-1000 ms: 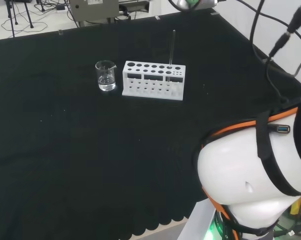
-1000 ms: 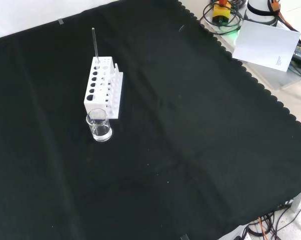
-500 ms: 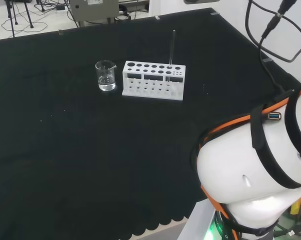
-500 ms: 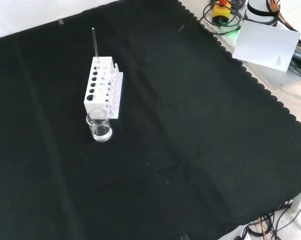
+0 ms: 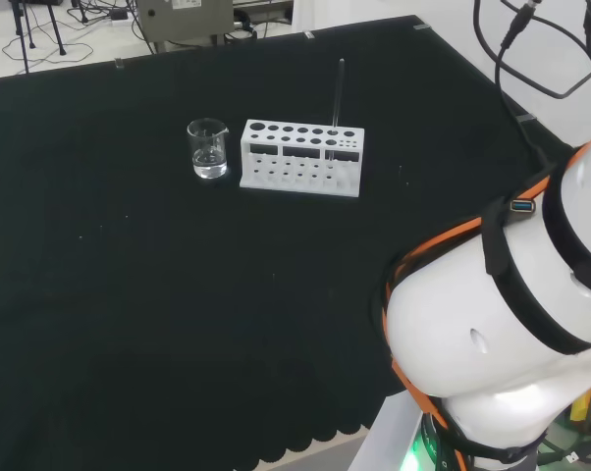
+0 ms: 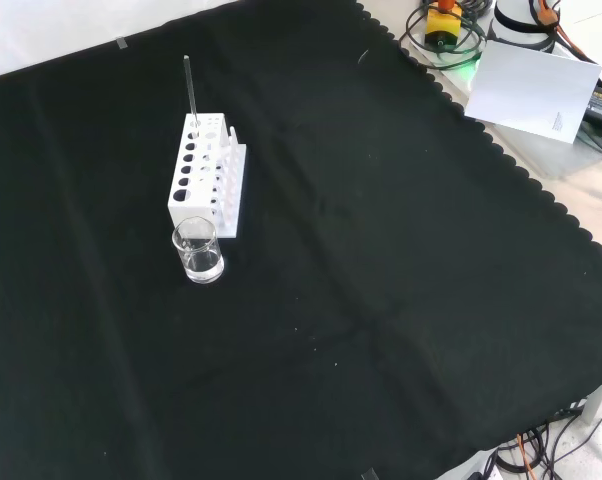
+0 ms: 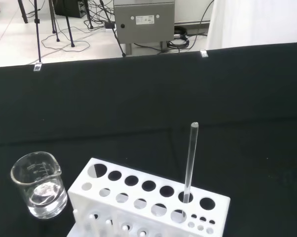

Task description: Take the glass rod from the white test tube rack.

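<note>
Wrist view looks past the palm at the bench, and whether the hand's fingers are straight or curled cannot be told from any of these pictures; nothing is seen in its hold

Closest in that view is the glass rod [image 7: 189, 163], a clear straight stick standing almost upright in a hole of the white test tube rack [image 7: 153, 207], in the back row of big holes, 2nd from one end. Its top end is free, with nothing touching it. The rack's top plate carries a row of large round holes and smaller ones beside them

Head view puts the rack [image 5: 301, 158] on the black cloth [image 5: 178, 294] toward the far edge, roughly midway along it, with the rod [image 5: 337, 95] rising from the rack's right end. Just to the left of the rack, apart from it by a small gap, stands 1 small glass beaker [image 5: 208, 148] with a little clear liquid in the bottom. The arm's white link [image 5: 502, 343] with orange and black bands sits at the near right corner of the cloth

Front view shows the rack [image 6: 205, 175] near the far left part of the cloth [image 6: 381, 300], the rod [image 6: 190, 90] at its farther end and the beaker [image 6: 198, 250] touching or just beside its nearer end
</note>
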